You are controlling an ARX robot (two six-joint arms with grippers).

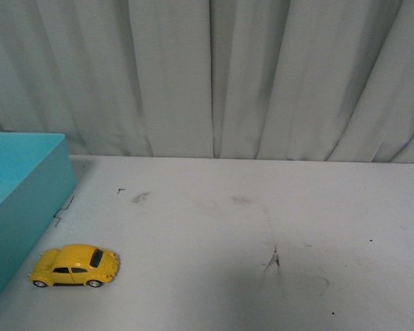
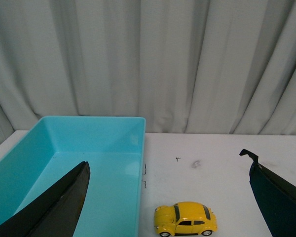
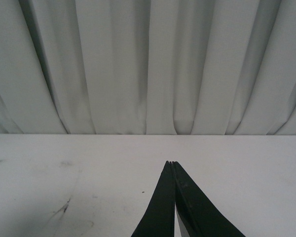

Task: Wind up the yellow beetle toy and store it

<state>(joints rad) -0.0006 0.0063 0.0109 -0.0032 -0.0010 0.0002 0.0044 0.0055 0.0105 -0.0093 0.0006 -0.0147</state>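
Grey and hanging in folds behind everything: curtain [image 1: 193, 76]. Stretching out below it: scuffed white table [image 1: 262, 227]. Sitting at its left edge: open turquoise bin [image 2: 98, 133]. Resting on its wheels on the table, just beside the bin's outer wall, untouched: yellow beetle toy [image 1: 74, 265]. Hovering above bin and toy, spread wide and gripping nothing: left end effector [image 2: 165, 159]. Pointing over the table well apart from the toy, pressed together on nothing: right end effector [image 3: 171, 165]. Apparently only beginning the reach. Next likely needing a descent of the left end effector around the toy's body, gripping, pulling back to wind, then lifting into the bin.
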